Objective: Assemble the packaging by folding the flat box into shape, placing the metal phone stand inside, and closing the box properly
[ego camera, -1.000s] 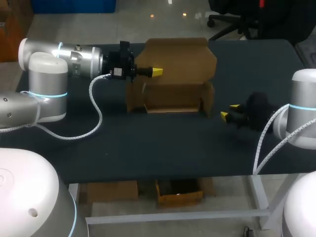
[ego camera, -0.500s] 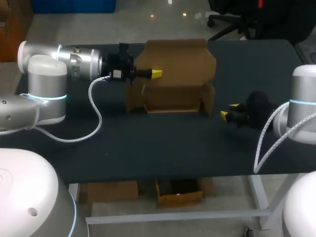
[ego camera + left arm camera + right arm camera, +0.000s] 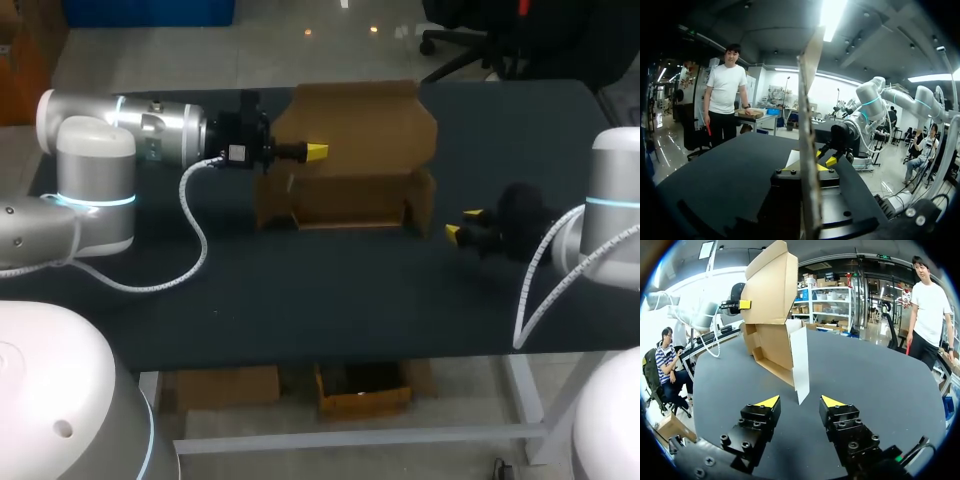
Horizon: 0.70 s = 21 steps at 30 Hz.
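The brown cardboard box (image 3: 350,200) stands half-formed toward twelve o'clock on the black counter (image 3: 300,290), its tray open and its lid (image 3: 360,120) upright. Our left pincer (image 3: 316,149) is clamped on the lid's nine o'clock edge, the card passing between its fingers. Our right pincer (image 3: 462,224) rests at the box's four o'clock with its fingers apart and empty. We judge the folding step to be only partway done. The metal phone stand is not in view, so we would next need to find and load it.
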{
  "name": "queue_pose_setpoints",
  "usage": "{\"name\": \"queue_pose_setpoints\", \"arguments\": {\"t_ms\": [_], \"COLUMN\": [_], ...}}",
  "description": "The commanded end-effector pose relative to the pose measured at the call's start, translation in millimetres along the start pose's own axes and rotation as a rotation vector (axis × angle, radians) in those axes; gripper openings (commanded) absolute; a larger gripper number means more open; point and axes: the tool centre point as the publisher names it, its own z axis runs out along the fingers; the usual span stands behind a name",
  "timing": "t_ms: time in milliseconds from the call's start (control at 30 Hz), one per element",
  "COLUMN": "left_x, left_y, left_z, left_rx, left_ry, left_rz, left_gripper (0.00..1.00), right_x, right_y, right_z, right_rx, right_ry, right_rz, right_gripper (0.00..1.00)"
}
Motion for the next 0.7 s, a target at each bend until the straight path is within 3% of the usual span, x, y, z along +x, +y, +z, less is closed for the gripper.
{"name": "queue_pose_setpoints", "arguments": {"t_ms": [33,700], "left_x": [-0.4,-0.4], "left_y": [5.6,5.6], "left_z": [-1.0,-1.0], "left_rx": [0.001,0.001], "left_ry": [-0.001,-0.001], "left_rz": [0.001,0.001], "left_gripper": [0.00,0.00], "right_x": [-1.9,-4.0], "right_y": [1.4,17.7], "right_z": [3.7,34.1], "right_rx": [-0.003,-0.008], "right_ry": [-0.001,0.045], "right_rz": [-0.001,-0.035], "right_gripper": [0.48,0.49]}}
